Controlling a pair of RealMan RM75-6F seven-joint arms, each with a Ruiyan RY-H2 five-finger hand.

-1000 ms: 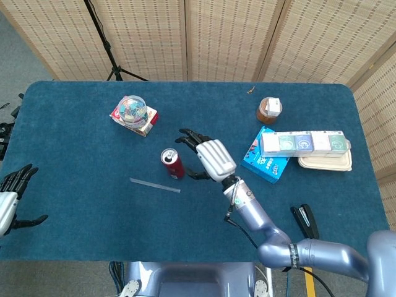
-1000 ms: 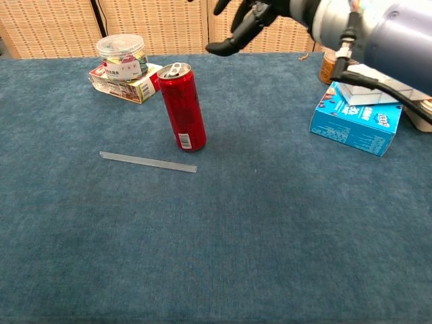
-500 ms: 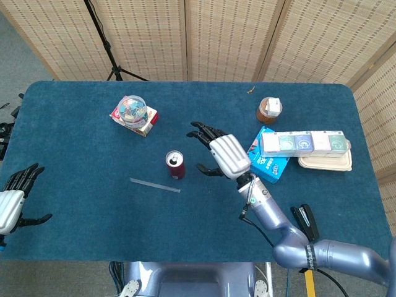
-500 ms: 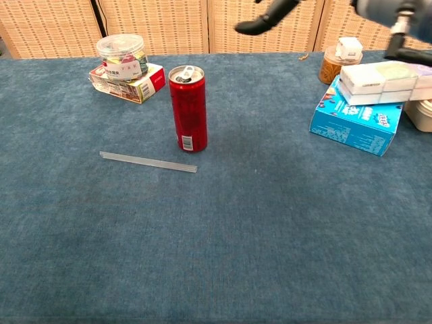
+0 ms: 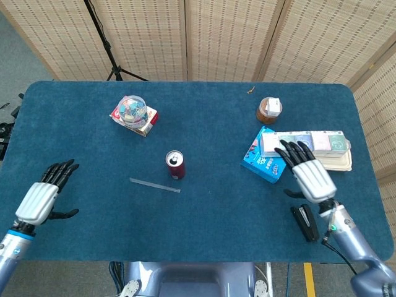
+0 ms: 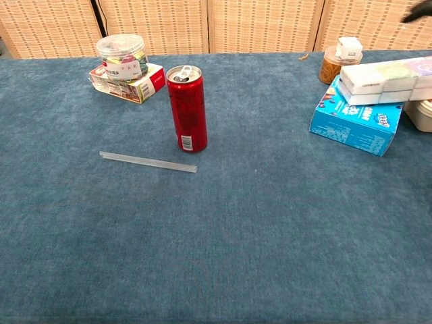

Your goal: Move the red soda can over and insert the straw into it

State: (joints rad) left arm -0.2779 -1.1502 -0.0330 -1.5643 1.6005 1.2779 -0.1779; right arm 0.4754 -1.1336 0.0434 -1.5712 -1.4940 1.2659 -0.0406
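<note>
My left robot hand (image 5: 41,199) hangs over the near-left part of the worktop (image 5: 204,229), fingers spread and pointing away from me, thumb out to the side, holding nothing. My right robot hand (image 5: 307,175) is over the near-right side, back of the hand up, fingers fanned toward the blue carton (image 5: 262,161) and the row of small boxes (image 5: 303,142) lying on top of it; it too is released and empty, and well apart from the can.

The red soda can (image 5: 175,165) stands upright near the middle of the worktop, its opened top showing. The clear straw (image 5: 154,185) lies flat just in front of it and to its left, not touching it.

From the head camera I see both hands and the black stapler (image 5: 304,221) just beside my right wrist. The chest camera shows almost nothing of the hands (only a dark tip at the top-right corner, which I cannot identify), but it gives the can's side and label, and the straw's gap from the can's base. The jar of coloured clips (image 6: 121,56) sits on a red-and-white box (image 6: 138,84) behind and left of the can.
</note>
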